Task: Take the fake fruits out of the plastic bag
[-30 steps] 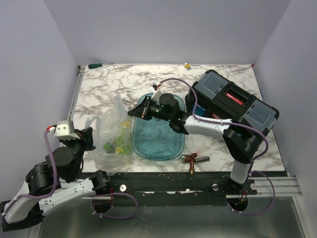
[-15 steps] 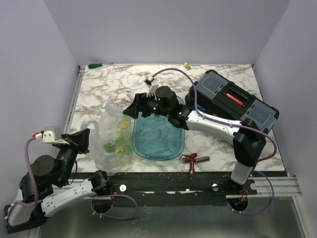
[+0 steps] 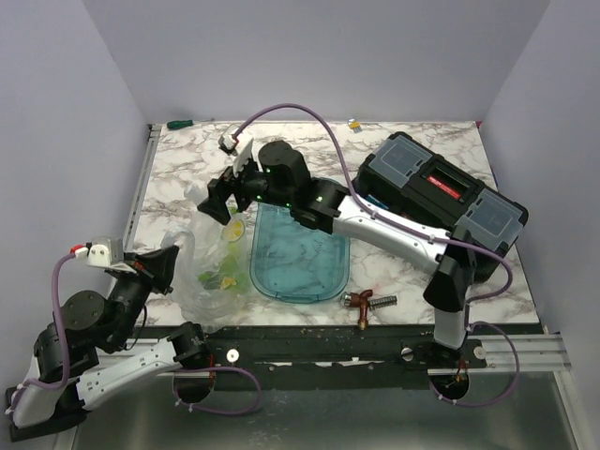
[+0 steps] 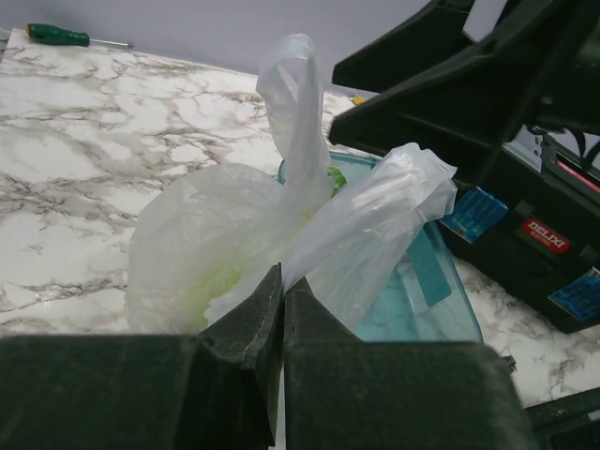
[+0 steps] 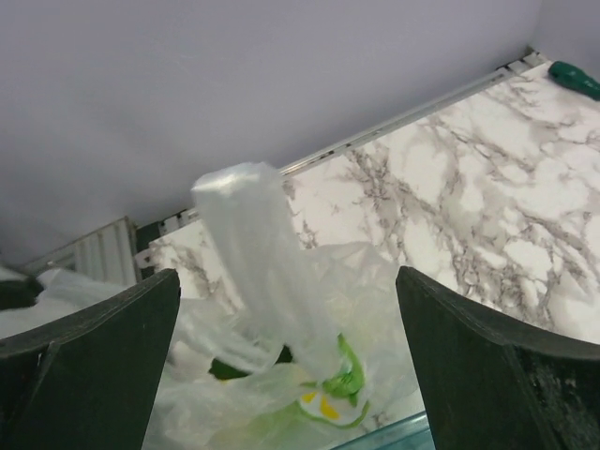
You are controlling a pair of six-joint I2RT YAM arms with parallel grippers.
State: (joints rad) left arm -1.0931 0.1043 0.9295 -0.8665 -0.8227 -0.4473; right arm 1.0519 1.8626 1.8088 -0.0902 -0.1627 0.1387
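Top view: crinkled clear plastic bag on veined marble table, beside rigid teal oval tray; glossy green and yellow fake fruits inside. Left wrist shows my left gripper pinched tight on a bag fold. Right wrist: my right gripper spread wide, holding nothing, the bag rising between its fingers.

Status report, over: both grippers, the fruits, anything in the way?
Left gripper shut on the plastic bag. Right gripper open above it, empty. Fake fruits inside the bag. Bag handle upright between the right jaws.
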